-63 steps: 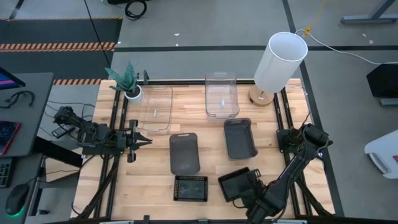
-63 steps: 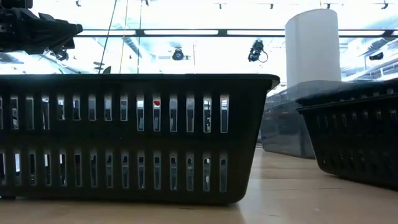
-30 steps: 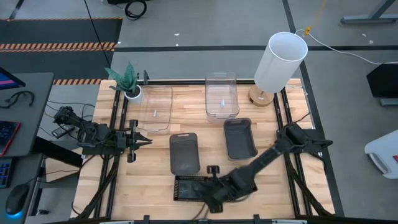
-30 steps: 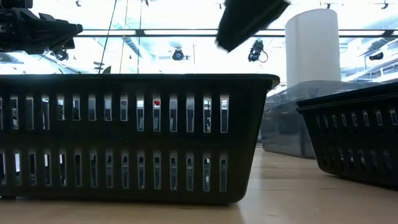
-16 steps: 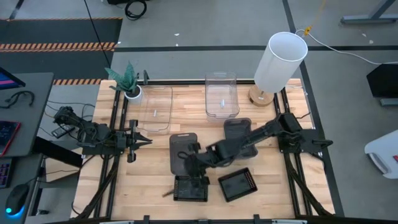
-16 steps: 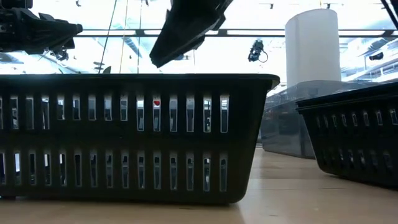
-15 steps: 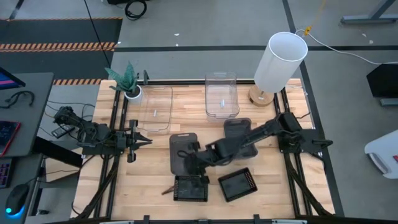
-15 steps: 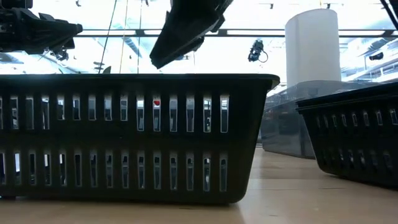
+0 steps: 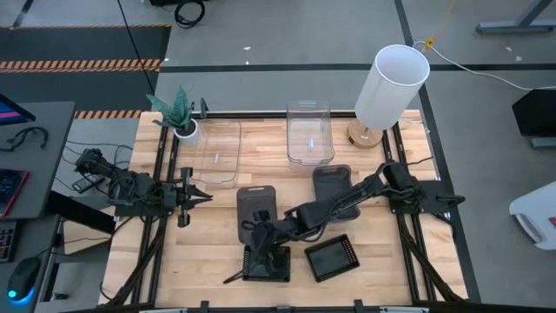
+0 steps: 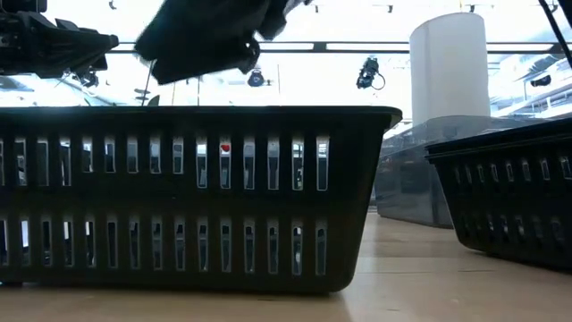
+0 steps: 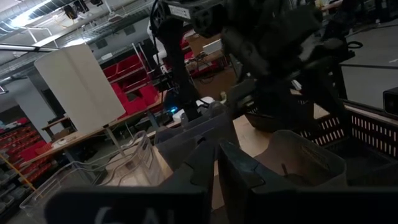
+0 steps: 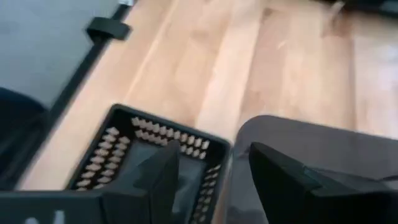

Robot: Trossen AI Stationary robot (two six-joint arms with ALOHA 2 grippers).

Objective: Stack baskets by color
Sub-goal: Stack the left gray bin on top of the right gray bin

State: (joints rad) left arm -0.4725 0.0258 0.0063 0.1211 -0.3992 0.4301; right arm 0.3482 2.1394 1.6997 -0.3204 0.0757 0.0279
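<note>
Two dark jointed arms, left arm (image 9: pixel 130 187) with thin black cables, right arm (image 9: pixel 347 204) slim, matte black fingers (image 12: pixel 283 174)

No readable text, label, brand, number or sign anywhere. Pale blurred marks across the bottom edge of both wrist views, too blurred to read.
</note>
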